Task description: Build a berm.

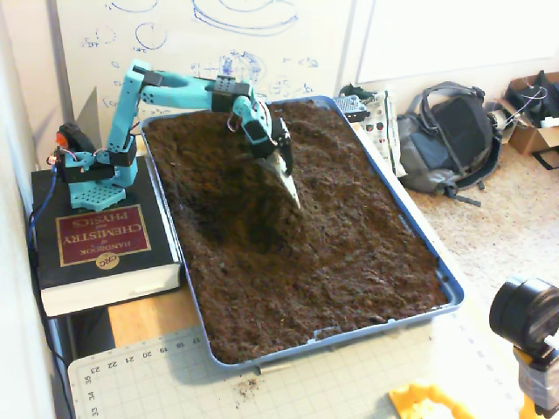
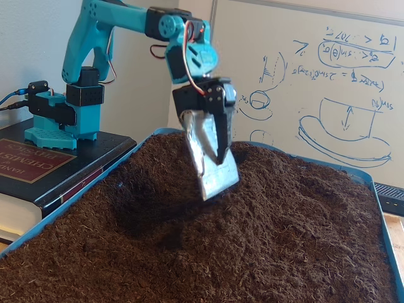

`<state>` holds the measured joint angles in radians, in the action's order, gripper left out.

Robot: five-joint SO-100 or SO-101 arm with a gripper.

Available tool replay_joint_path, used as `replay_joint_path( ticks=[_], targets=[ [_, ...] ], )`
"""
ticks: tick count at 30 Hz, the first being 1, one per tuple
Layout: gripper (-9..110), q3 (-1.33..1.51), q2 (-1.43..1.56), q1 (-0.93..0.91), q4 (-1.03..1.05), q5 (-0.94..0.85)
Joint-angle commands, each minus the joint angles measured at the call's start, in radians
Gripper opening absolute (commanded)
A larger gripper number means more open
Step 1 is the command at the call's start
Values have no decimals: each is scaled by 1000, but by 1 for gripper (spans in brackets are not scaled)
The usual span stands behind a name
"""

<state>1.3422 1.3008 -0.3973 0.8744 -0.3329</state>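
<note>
Berm (image 2: 271, 208) — low rounded ridge of loose dark soil, centre-right of the low fixed view, running from frame middle toward the lower right; in the high fixed view (image 1: 327, 218) at the tray's centre, faint against the surrounding soil. Hollow (image 2: 142, 208) just left of the ridge, darker and shadowed; also visible mid-tray from above (image 1: 249, 223). Gripper (image 2: 214, 180) raised clear of the soil above the hollow's edge, angled downward, fitted with a flat silvery scoop-like blade; in the high view (image 1: 288, 188) pointing toward lower right. Jaw state — cannot tell; nothing seen grasped apart from the blade itself. Arm (image 1: 175, 87) teal, stretched from the upper left across the tray's top edge. Tray (image 1: 450, 292) blue-rimmed, filled with soil edge to edge. Base on a black book (image 1: 96, 253) at the left of the frame. Whiteboard (image 2: 328, 82) with blue sketches behind. Backpack (image 1: 450, 140) on the floor, upper right. Cutting mat (image 1: 349, 380) along the bottom edge.
</note>
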Motion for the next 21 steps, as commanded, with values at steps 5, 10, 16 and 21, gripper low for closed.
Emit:
replay_joint_path(
  ticks=[5,10,16,21],
  targets=[
    [0,-127,80,3,-218,121],
    [0,-115,-40,41,-448,140],
    [0,-124,-117,127,-641,152],
    [0,-121,-117,176,-667,391]
  ],
)
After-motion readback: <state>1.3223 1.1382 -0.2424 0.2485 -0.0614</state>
